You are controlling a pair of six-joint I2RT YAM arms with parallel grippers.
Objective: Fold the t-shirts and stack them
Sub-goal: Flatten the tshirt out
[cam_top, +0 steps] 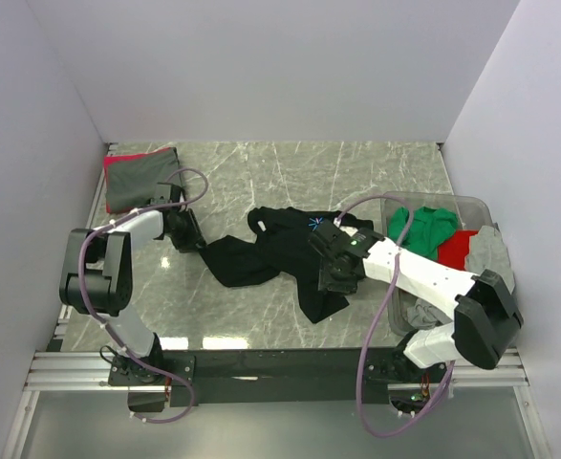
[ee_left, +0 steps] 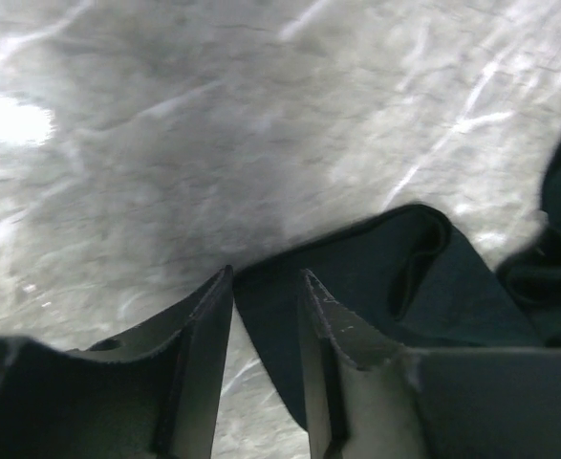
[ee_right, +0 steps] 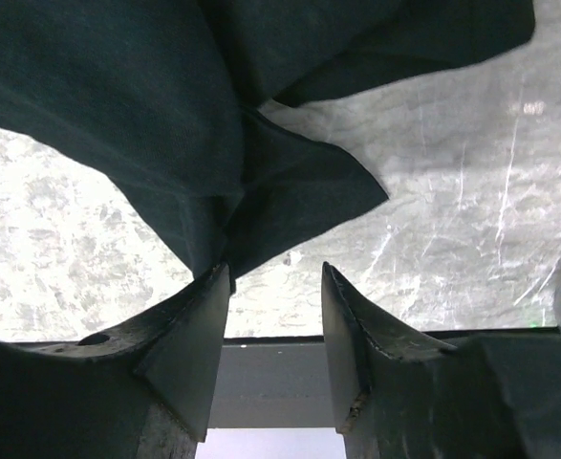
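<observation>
The black shirt (cam_top: 280, 251) lies crumpled mid-desk, probably to be spread flat for folding. The left fingers (ee_left: 206, 330) straddle its left hem with a narrow gap; gripping or not, I cannot tell. The right fingers (ee_right: 196, 330) hang parted over its right side, holding nothing.

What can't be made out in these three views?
- Left wrist view: blur hides whether the left gripper touches the black shirt.
- Right wrist view: frame edges cut off the shirt beyond the right gripper.
- Top view: the right arm covers part of the bin.
</observation>
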